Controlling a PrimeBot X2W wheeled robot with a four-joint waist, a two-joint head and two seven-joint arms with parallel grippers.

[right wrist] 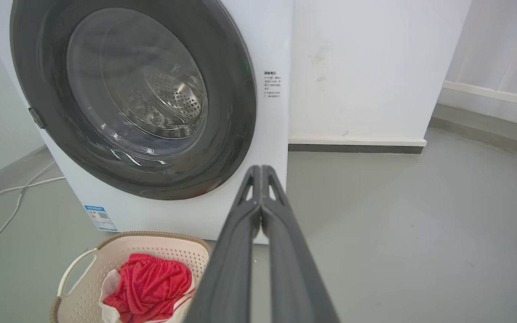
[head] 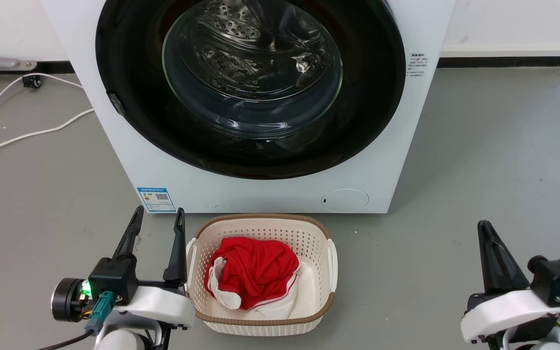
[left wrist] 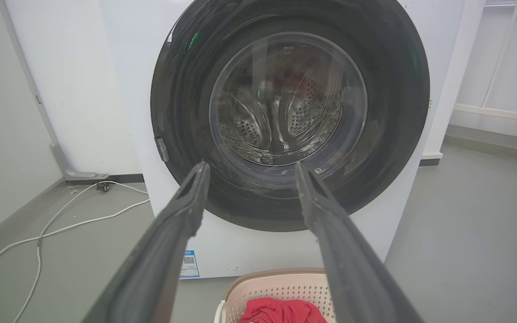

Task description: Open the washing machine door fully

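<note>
Washing machine door (head: 129, 97) shut. Blue QR label (head: 156, 199) at lower-left front corner of machine (head: 260, 194); print (head: 417, 64) beside door unreadable. Left jaws released, right jaws clenched empty.

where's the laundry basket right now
In the head view the laundry basket sits on the floor just before the washing machine, beside the left gripper.
</note>
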